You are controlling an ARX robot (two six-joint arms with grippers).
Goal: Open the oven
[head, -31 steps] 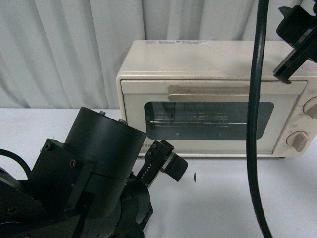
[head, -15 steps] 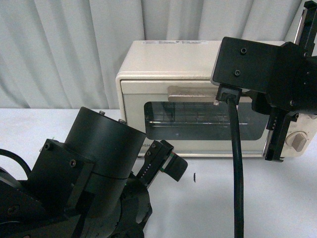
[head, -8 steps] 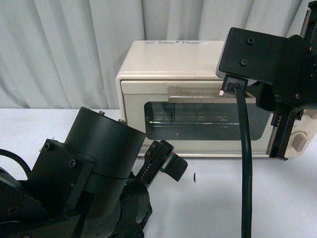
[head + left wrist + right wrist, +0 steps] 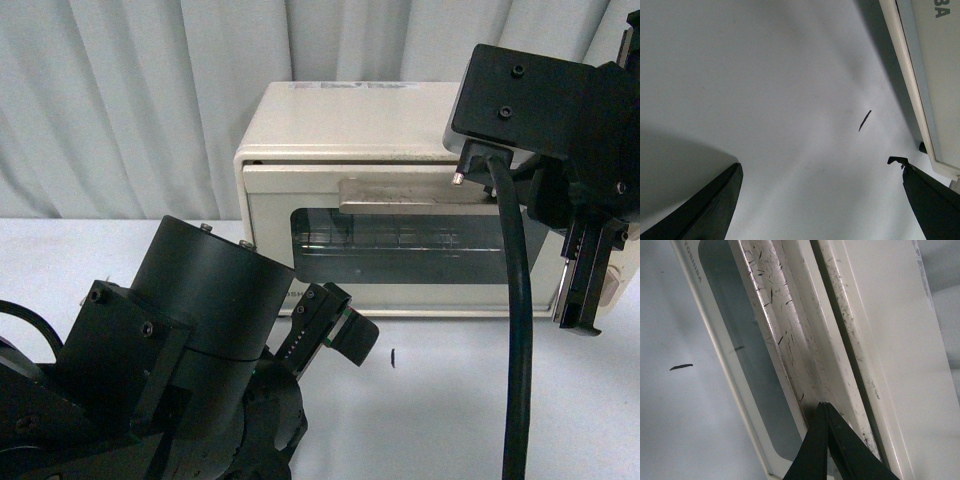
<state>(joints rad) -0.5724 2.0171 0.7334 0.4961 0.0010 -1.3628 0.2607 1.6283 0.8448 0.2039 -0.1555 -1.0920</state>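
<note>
The cream-white oven (image 4: 340,115) stands at the back of the white table (image 4: 430,400). Its glass door (image 4: 400,245) is tilted out a little, leaving a thin dark gap along its top edge. My right gripper (image 4: 824,406) is shut, with its black fingertips pressed against the scratched beige bar handle (image 4: 802,340) near the handle's right end. In the front view the right arm (image 4: 560,120) covers the oven's right side and the knobs. My left gripper (image 4: 816,163) is open and empty, low over the table in front of the oven's lower left corner (image 4: 927,75).
A pleated white curtain (image 4: 120,100) hangs behind the oven. A small black mark (image 4: 394,357) lies on the table in front of the oven. My left arm's bulky black body (image 4: 170,360) fills the lower left, and the right arm's black cable (image 4: 515,330) hangs down.
The right arm came down from the upper right to the handle, then drew it slightly outward and down. The door's top edge has parted from the oven body. The left arm stayed still.
</note>
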